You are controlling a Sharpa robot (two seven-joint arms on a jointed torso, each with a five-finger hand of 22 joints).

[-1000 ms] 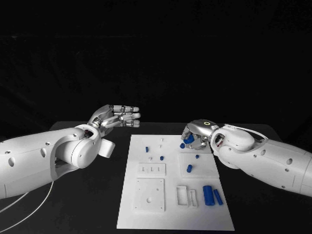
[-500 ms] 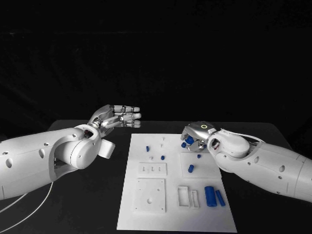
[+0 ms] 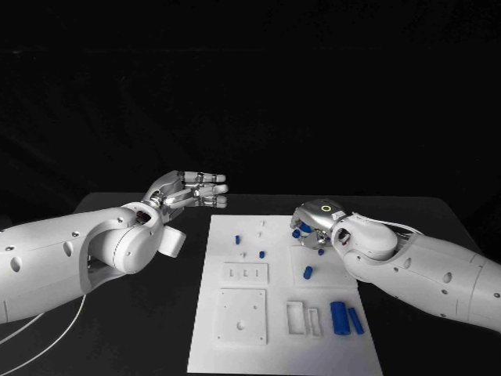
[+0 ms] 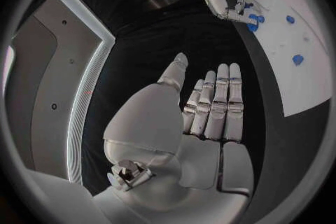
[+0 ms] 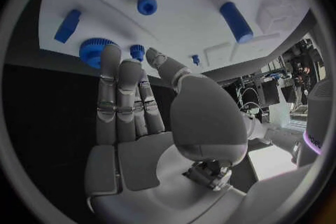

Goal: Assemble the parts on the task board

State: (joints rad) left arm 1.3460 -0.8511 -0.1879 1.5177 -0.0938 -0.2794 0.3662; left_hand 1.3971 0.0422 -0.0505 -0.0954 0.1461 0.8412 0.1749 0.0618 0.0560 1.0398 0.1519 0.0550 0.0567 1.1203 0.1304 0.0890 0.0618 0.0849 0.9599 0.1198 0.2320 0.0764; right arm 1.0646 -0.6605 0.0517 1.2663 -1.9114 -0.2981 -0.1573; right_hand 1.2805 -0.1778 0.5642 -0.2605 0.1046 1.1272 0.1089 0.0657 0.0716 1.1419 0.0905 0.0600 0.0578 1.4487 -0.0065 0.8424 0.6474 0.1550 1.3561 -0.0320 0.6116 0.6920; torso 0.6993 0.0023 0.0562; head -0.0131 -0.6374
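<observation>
The white task board (image 3: 318, 352) lies mid-table with blue parts on it. My right hand (image 3: 315, 219) hangs low over its far right corner, fingers curled down and holding nothing. In the right wrist view, one of its fingertips (image 5: 109, 51) reaches a blue gear (image 5: 93, 50), with a small blue peg (image 5: 137, 51) beside the thumb. A blue cylinder (image 3: 337, 315) and a thinner one (image 3: 355, 319) lie at the near right. My left hand (image 3: 189, 189) hovers left of the board's far end, its fingers (image 4: 218, 98) straight, with nothing in it.
Small blue pegs (image 3: 237, 239) stand near the board's far left, and another blue piece (image 3: 307, 272) lies mid-board. White raised blocks (image 3: 242, 312) sit on the near left half. Black table (image 3: 149, 329) flanks the board on both sides.
My right hand has sunk a little lower and nearer toward the board's far right corner, and its arm has swung in. The left hand has stayed put.
</observation>
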